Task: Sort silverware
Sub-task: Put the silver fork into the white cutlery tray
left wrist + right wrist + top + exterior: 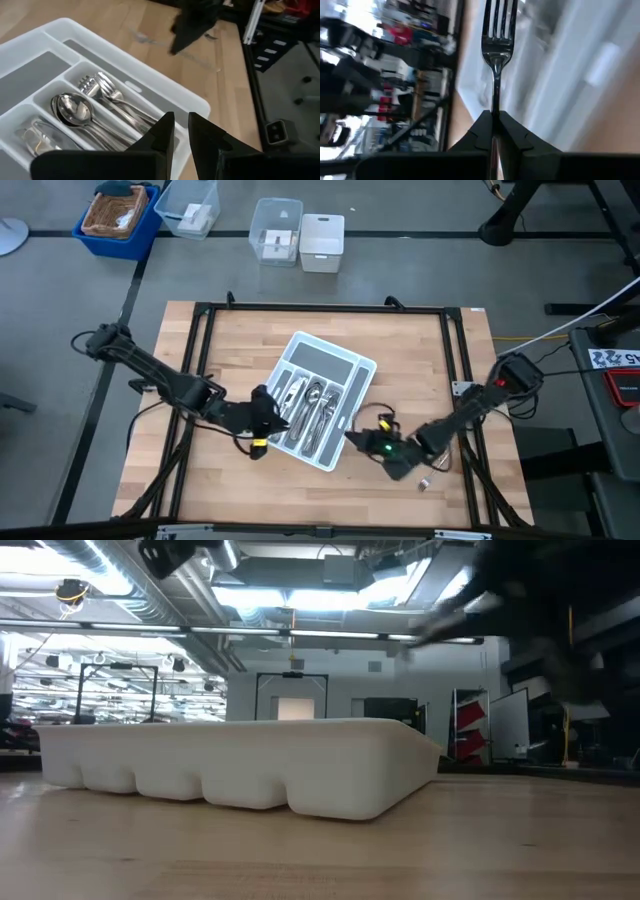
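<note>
Your right gripper (493,122) is clamped on the handle of a single fork (496,35), fingers pressed together around the slim stem, tines pointing away from the wrist toward the long white wall of the cutlery tray (570,75). From above, that right gripper (385,446) sits low over the wooden table (420,350), just beside the tray's right-hand edge, a green light glowing on it.

Your left gripper (181,131) holds nothing; its two dark fingers (162,132) stand slightly apart with a narrow gap between them, poised above the tray's near end. In the overhead view the left gripper (262,420) hangs over the tray's lower left side.

The light grey compartmented tray (345,365) lies at an angle in the middle of the table. The sorted silverware (312,405) fills its narrow middle slots: forks (107,87) in one compartment, spoons (74,107) in the next, and more shiny pieces (37,137) in a third, which you cannot tell apart. The wide end compartment (30,75) shows only its grey liner.

From table height, the tray's scalloped white wall (240,765) fills about the left two thirds of the frame. No brand, label or readable writing shows on tray, cutlery or grippers
</note>
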Motion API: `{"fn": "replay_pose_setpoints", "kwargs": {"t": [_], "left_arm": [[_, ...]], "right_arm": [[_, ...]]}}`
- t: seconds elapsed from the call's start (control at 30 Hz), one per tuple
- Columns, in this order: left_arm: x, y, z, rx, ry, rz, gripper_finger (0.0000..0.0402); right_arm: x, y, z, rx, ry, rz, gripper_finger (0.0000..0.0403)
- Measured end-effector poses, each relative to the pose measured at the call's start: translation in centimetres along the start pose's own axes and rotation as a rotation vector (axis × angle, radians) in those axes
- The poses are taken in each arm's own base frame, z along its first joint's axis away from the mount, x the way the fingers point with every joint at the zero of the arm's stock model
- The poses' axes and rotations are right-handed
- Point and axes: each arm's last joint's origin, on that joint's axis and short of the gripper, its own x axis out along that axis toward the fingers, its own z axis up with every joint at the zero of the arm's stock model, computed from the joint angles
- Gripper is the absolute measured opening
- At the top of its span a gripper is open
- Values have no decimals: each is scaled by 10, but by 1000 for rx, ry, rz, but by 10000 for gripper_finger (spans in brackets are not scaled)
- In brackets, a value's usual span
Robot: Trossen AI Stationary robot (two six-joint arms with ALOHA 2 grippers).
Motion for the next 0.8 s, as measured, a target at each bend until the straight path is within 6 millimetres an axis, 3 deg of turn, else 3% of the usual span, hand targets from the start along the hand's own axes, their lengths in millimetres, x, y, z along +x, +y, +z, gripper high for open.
{"fn": "replay_pose_setpoints", "kwargs": {"t": [0.23,0.43,0.57,0.8], "left_arm": [[-17,-3,-1,4,-3,-37,46],[-21,-7,-6,11,24,-46,46],[-23,-9,-10,16,46,-48,46],[-24,-11,-12,20,55,-56,46]], "right_arm": [[58,23,14,-95,-118,-5,16],[95,23,18,-131,-155,-97,16],[110,14,15,-135,-107,-148,16],[115,3,12,-170,-101,-197,17]]}}
